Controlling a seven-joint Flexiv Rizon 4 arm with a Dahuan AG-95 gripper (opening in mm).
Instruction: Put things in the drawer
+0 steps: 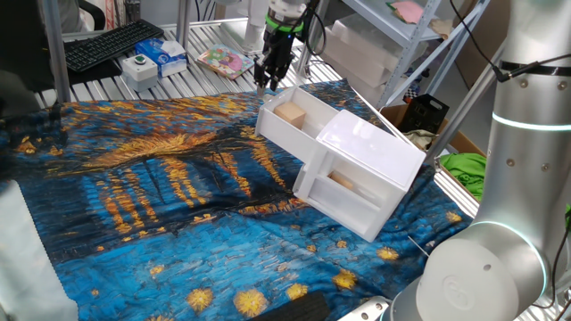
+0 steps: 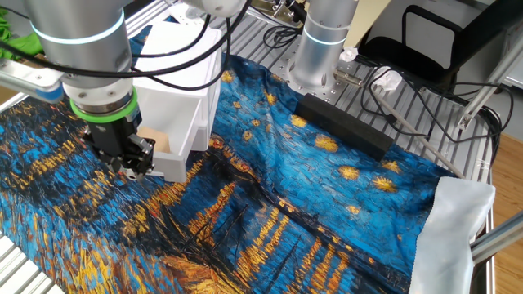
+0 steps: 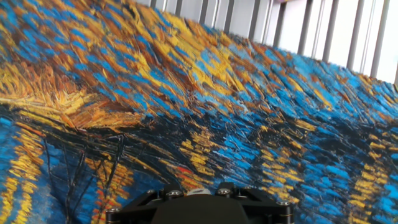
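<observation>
While roughly cubic, block (image 1: pixel 290 113) sits square in drawer (image 1: pixel 308 135).

A metal slatted table (image 1: pixel 198 36) carries a blue-and-yellow painted cloth (image 1: pixel 161 205). On the cloth, at two o'clock in one fixed view, sits a boxy white plastic cabinet (image 1: pixel 370 147); a black keyboard (image 1: pixel 111 43) lies at eleven.
</observation>
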